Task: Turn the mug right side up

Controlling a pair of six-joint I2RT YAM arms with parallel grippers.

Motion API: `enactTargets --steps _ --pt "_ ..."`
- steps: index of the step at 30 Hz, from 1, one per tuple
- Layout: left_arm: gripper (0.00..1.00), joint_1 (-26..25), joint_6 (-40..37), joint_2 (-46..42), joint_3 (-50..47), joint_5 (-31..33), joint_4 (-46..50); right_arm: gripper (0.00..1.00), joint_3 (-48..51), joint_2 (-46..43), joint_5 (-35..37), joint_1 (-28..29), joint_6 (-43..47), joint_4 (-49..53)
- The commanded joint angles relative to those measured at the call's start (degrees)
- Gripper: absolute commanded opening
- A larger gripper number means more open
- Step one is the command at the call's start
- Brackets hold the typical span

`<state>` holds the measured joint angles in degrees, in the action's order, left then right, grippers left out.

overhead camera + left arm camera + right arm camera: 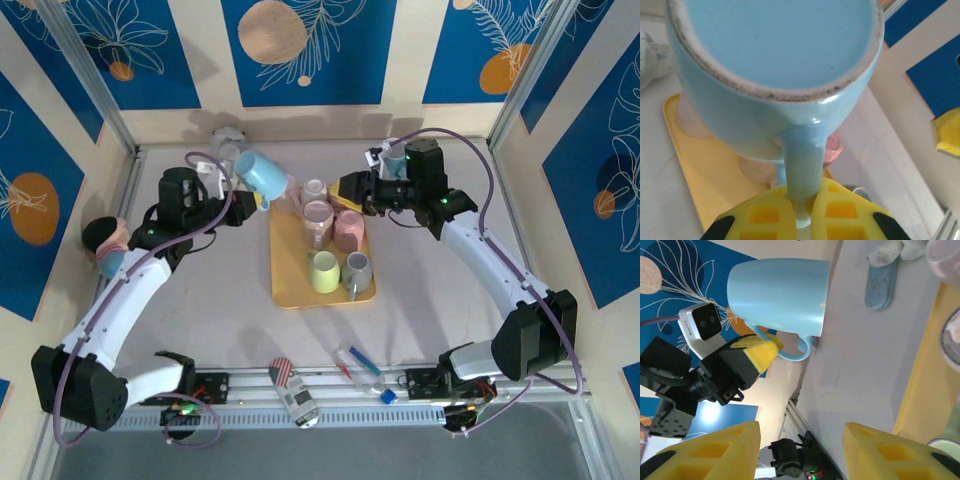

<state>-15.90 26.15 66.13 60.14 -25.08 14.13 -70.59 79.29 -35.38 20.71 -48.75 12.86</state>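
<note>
Top external, grey table [200, 310], blue-patterned walls, left gripper [243, 203] clamping light-blue mug [264, 175], right gripper [352, 190] spread empty.

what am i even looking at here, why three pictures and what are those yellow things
These are two robot arms bolted to the near edge of a table. The top view looks down from above; the other two come from cameras on each wrist. The yellow blocks are the fingers of each pincer. The left pincer is shut on the handle of a light blue mug, lifted off the table and tilted. The right pincer is open and holds nothing. A yellow tray carries several more mugs in pink, green and grey. A few small items lie near the arm bases, too small to identify.
</note>
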Motion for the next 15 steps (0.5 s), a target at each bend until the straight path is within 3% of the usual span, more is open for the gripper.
enactTargets --steps 1,6,15 --pt "0.0 0.94 4.66 -2.72 2.08 -1.63 -7.68 0.48 0.6 -0.57 -1.82 0.86 -2.61 -3.22" --pt "0.0 1.6 9.23 -4.76 0.57 -0.2 -10.94 0.48 0.66 -0.2 -2.4 1.48 -3.91 -5.06" --pt "0.0 3.92 24.81 -7.78 -6.73 -1.16 -28.8 0.47 1.73 1.9 -2.62 4.6 -12.07 -15.59"
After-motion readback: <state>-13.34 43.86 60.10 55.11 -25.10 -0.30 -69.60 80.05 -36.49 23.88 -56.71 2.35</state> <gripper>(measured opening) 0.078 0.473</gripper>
